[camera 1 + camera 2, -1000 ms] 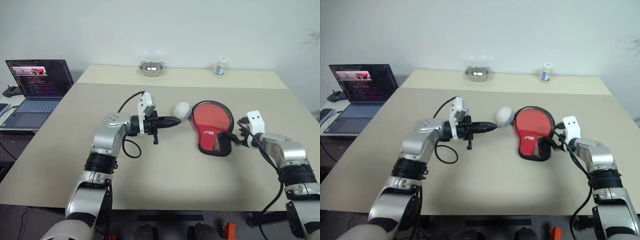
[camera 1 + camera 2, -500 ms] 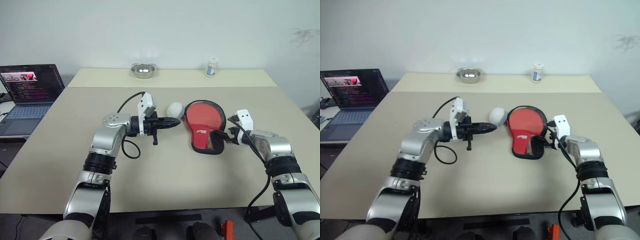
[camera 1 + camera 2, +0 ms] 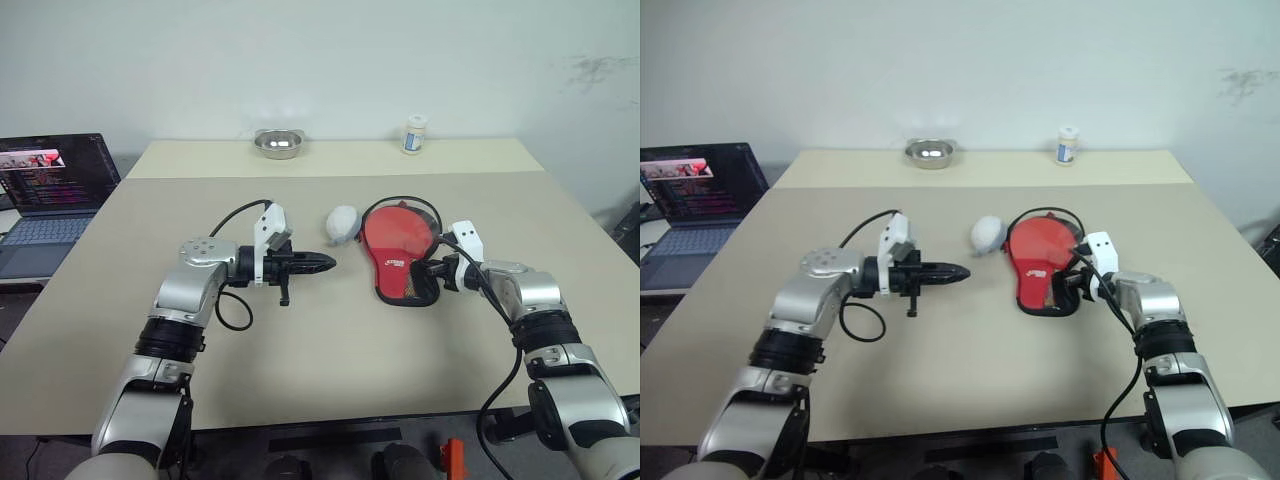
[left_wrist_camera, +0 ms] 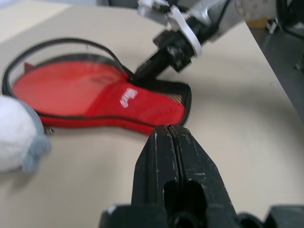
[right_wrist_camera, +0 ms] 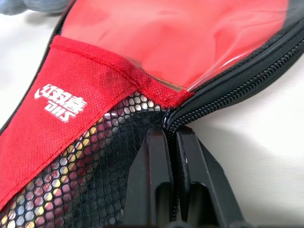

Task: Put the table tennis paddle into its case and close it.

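Case [image 3: 398, 252]: lay flat on the surface [image 3: 330, 370], right of centre, red side with white logo and black mesh pocket facing up; its zip edge stood partly open along the right side.
Table tennis paddle [image 5: 190, 38]: its red face was visible under the case's clear panel, inside the case.
Right end effector [image 3: 432, 272]: closed, fingers pinched together at the case's zip edge beside the mesh pocket, touching the case.
Left end effector [image 3: 322, 263]: closed and empty, pointing toward the case, held above the surface left of the case and apart from it.
White soft object [image 3: 341, 223]: rested just beside the case's left edge.
Metal bowl [image 3: 278, 143]: sat near the far edge.
Small bottle [image 3: 413, 134]: stood near the far edge, right of the bowl.
Laptop [image 3: 45, 190]: stood open beyond the left edge.
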`<state>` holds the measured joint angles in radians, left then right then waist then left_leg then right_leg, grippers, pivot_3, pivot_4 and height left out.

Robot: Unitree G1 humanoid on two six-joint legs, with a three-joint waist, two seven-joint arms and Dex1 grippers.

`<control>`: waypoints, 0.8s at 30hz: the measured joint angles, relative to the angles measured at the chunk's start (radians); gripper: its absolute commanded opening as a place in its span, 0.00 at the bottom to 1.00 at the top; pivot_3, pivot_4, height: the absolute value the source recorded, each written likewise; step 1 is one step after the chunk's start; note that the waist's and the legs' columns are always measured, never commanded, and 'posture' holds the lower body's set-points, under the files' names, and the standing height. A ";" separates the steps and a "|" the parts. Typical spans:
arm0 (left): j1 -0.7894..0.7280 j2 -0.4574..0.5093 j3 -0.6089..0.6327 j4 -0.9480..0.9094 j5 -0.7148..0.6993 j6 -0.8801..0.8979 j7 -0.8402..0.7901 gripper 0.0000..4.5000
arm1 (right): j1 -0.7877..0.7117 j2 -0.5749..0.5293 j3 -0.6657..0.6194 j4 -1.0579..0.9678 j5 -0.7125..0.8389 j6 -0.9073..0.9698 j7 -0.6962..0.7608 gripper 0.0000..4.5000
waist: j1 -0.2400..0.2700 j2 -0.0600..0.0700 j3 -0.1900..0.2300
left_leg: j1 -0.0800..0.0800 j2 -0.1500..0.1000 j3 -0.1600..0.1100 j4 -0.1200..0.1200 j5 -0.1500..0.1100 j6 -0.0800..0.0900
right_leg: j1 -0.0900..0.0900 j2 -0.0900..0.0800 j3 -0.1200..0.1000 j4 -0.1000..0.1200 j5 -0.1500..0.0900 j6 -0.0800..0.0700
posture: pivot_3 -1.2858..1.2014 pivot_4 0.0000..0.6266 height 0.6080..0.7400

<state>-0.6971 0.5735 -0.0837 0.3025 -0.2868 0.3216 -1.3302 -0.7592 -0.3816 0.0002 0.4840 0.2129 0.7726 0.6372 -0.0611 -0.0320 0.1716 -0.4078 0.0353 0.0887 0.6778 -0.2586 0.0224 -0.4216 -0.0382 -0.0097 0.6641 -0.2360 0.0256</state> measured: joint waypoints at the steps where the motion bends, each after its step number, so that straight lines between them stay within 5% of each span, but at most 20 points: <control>1: 0.009 0.020 0.000 -0.001 -0.003 0.003 -0.014 0.00 | 0.014 0.011 0.001 -0.040 0.006 0.024 0.000 0.01 | -0.001 0.000 0.000 | 0.000 0.001 0.000 0.000 0.000 0.000 | 0.000 0.000 0.000 0.000 -0.001 -0.001 | 0.52 0.24 1.00; 13: 0.057 0.072 -0.002 -0.179 -0.088 0.104 -0.080 0.00 | 0.258 0.205 0.121 -0.586 0.123 0.318 -0.079 0.01 | 0.018 0.000 0.000 | -0.002 0.008 -0.002 -0.001 0.001 -0.004 | -0.004 0.010 -0.002 0.002 -0.003 -0.007 | 0.52 0.24 1.00; 24: 0.085 0.075 -0.031 -0.215 -0.105 0.128 -0.080 0.00 | 0.466 0.228 -0.044 -0.872 0.180 0.481 -0.247 0.01 | 0.046 0.000 0.000 | -0.005 0.006 -0.003 0.000 0.000 -0.005 | -0.003 0.009 -0.003 -0.001 -0.004 -0.007 | 0.52 0.24 1.00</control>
<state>-0.6120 0.6489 -0.1152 0.0873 -0.3920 0.4497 -1.4103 -0.2933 -0.1536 -0.0442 -0.3882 0.3926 1.2540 0.3905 -0.0153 -0.0322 0.1716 -0.4132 0.0408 0.0862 0.6780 -0.2583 0.0172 -0.4250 -0.0291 -0.0125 0.6630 -0.2397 0.0182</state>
